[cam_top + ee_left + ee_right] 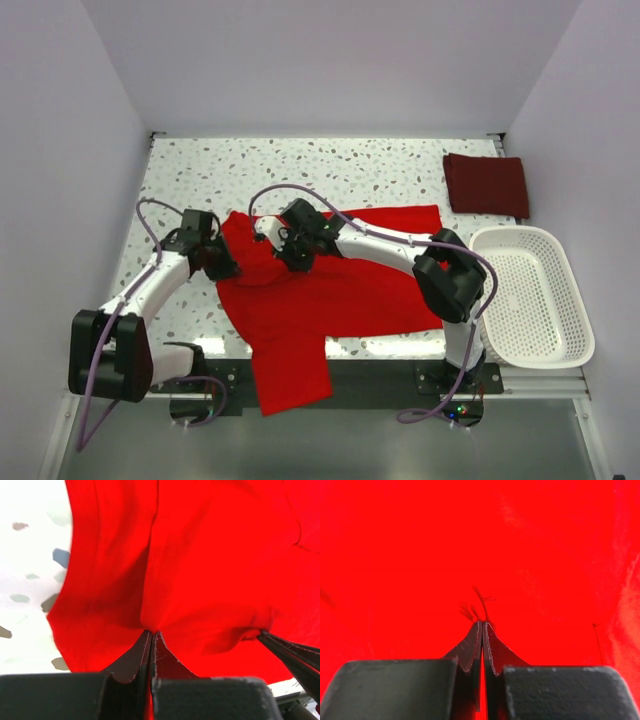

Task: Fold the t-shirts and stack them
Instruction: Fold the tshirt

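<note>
The bright red t-shirt (pixel 330 290) lies spread on the speckled table (pixel 200 170), with one part hanging over the near edge. The dark maroon t-shirt (pixel 485 184) lies folded at the back right. My left gripper (pixel 228 268) is shut on the red shirt's left edge; its wrist view shows the jaws pinched on red cloth (pixel 200 555). My right gripper (pixel 296 258) is shut on the red shirt near its upper middle; red cloth (pixel 470 545) fills its wrist view. The right gripper's fingers (pixel 290 652) show at the right of the left wrist view.
A white plastic slatted basket (pixel 530 295) stands at the right edge of the table. White walls close in the left, back and right sides. Bare speckled tabletop shows at the back and left in the top view and in the left wrist view (pixel 30 580).
</note>
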Robot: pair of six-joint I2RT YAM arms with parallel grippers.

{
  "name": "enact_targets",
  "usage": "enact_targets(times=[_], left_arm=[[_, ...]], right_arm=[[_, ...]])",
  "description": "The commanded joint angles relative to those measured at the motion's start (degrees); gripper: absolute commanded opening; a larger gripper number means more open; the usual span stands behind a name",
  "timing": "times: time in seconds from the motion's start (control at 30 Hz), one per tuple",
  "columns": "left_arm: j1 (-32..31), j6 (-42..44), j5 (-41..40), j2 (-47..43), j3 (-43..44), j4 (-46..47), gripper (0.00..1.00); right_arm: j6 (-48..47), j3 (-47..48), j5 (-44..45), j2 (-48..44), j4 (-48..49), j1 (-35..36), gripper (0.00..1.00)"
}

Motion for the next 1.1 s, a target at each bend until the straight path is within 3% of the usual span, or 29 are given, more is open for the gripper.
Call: enact_targets(times=[0.0, 0.47, 0.93, 0.97, 1.07], left_arm=[[-1.2, -2.1, 1.3, -0.6, -1.3, 1.4, 0.0], [-1.4, -2.7, -3.2, -6.3, -2.2, -3.0, 0.0], [-2.0, -3.4, -2.0, -3.1, -8.8, 2.4, 0.03], [-2.0, -3.8, -2.2, -3.3, -8.9, 2.5, 0.05], [-1.9, -4.9, -3.3, -4.6, -8.2, 2.6, 0.29]], right_arm=[[-2.4, -0.7, -1.7, -3.1, -1.3, 0.0, 0.0], [-3.4, 0.0, -1.7, -3.7, -4.7, 0.0, 0.0], [-2.6, -0.2, -6.0, -0.1, -7.9, 0.0, 0.0], [-2.4, 0.0, -5.5, 0.4, -8.5, 0.0, 0.13], [-0.4, 1.8, -2.3, 1.1, -9.4, -0.3, 0.37]])
